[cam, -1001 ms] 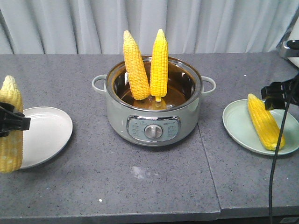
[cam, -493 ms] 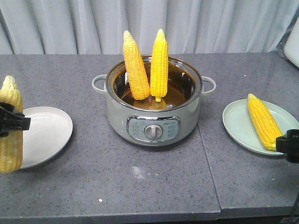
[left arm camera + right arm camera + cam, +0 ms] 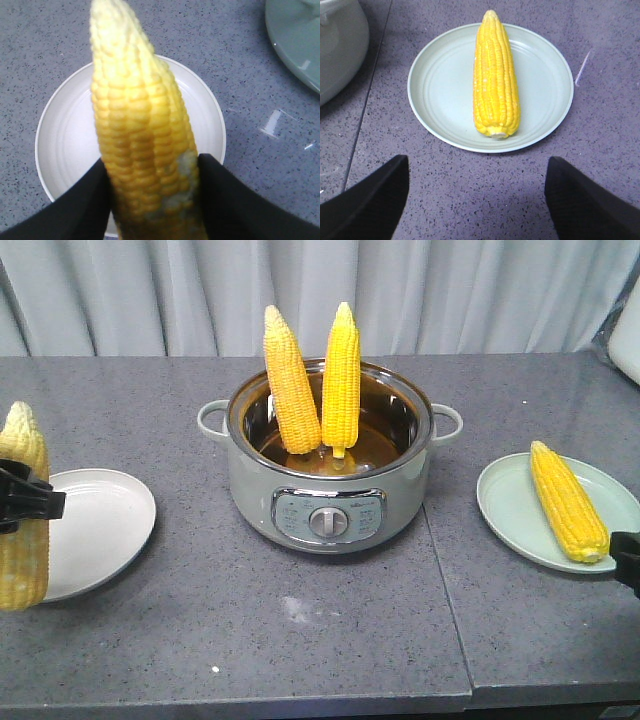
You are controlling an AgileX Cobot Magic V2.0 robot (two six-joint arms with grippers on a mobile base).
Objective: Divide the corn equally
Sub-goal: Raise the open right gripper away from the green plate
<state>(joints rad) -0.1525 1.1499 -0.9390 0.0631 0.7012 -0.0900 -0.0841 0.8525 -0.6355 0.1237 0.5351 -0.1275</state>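
Note:
Two corn cobs [image 3: 291,380] [image 3: 341,375] stand upright, tips up, in the pale green pot [image 3: 330,490]. A third cob [image 3: 567,502] [image 3: 496,75] lies on the green plate [image 3: 510,505] [image 3: 440,95] at the right. My left gripper [image 3: 25,502] [image 3: 152,165] is shut on a fourth, paler cob [image 3: 22,560] [image 3: 140,115], held upright just over the near-left edge of the white plate [image 3: 100,530] [image 3: 65,130]. My right gripper [image 3: 628,558] [image 3: 476,172] is open and holds nothing, low by the table's front edge, a little short of the green plate.
The pot has a dial on its front and side handles [image 3: 212,418]; its wall shows in the right wrist view [image 3: 335,45] and the left wrist view [image 3: 295,35]. A seam [image 3: 445,590] runs through the grey speckled tabletop. Grey curtains hang behind.
My right gripper has moved from above the green plate's far side to the front edge of the table, near the plate. The left gripper and its cob have stayed put.

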